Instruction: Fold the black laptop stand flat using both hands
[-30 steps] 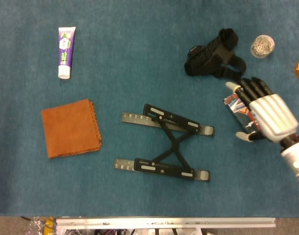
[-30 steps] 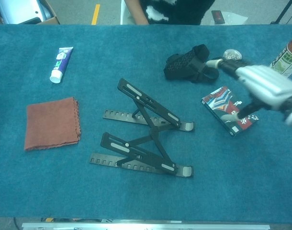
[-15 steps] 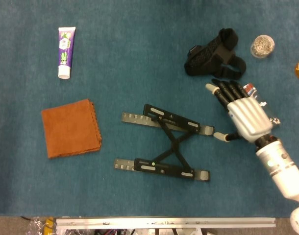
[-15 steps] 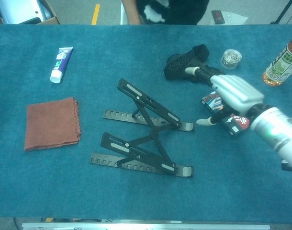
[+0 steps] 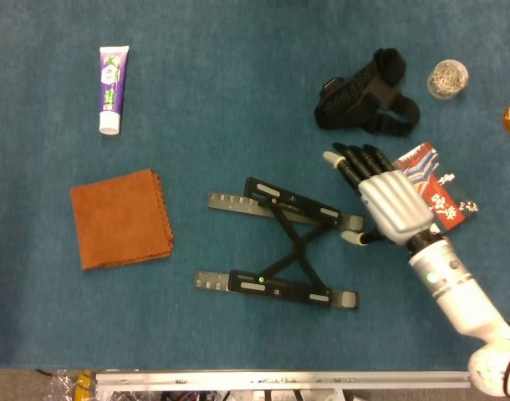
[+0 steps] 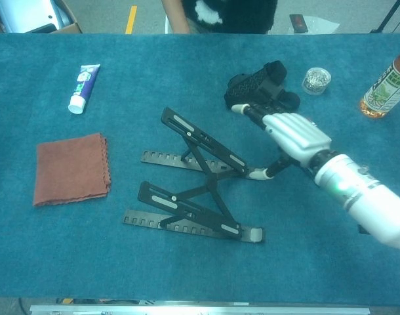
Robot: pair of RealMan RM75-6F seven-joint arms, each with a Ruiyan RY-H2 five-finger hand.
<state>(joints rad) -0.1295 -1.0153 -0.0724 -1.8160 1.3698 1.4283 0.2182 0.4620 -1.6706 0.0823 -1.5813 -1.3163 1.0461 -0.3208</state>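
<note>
Stand open, my right hand at its right end, nothing held

Black laptop stand mid-table, raised on crossed struts, two notched rails with long axis left-right; orange cloth well left of stand, toothpaste tube far up-left of it, black strap up-right, patterned box right of it. My right hand just beside the far rail's right tip, fingers spread, thumb near that tip, contact unclear; left hand not visible, so right is nearer

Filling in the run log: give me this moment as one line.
phase: approach | right hand: open, beside laptop stand | left hand: not in view | stand: raised, unfolded
</note>
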